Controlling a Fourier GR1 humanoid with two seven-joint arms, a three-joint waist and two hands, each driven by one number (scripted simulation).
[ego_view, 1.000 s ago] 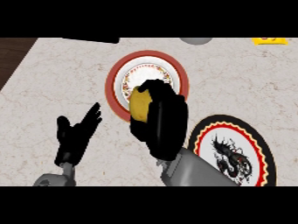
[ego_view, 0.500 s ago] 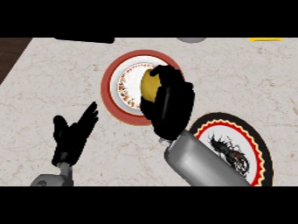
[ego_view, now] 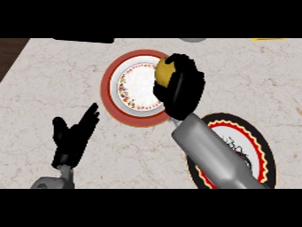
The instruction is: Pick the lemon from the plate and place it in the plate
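Here, the lemon [ego_view: 164,71], clasped by the right hand [ego_view: 183,88] over the red-rimmed plate [ego_view: 114,95], was seen well apart from the black plate [ego_view: 261,146] nearer the counter's near-right corner.

Right hand [ego_view: 179,86] curled round lemon [ego_view: 163,71] (over red-rimmed plate [ego_view: 114,95]), left hand [ego_view: 75,135] open

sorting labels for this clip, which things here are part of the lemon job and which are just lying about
Part of the job:
- lemon, with the right hand curled round it
- red-rimmed plate under the hand
- black plate at lower right

Lying about:
- left hand, open and resting at lower left
- dark object, grey object and yellow object along the counter's far edge
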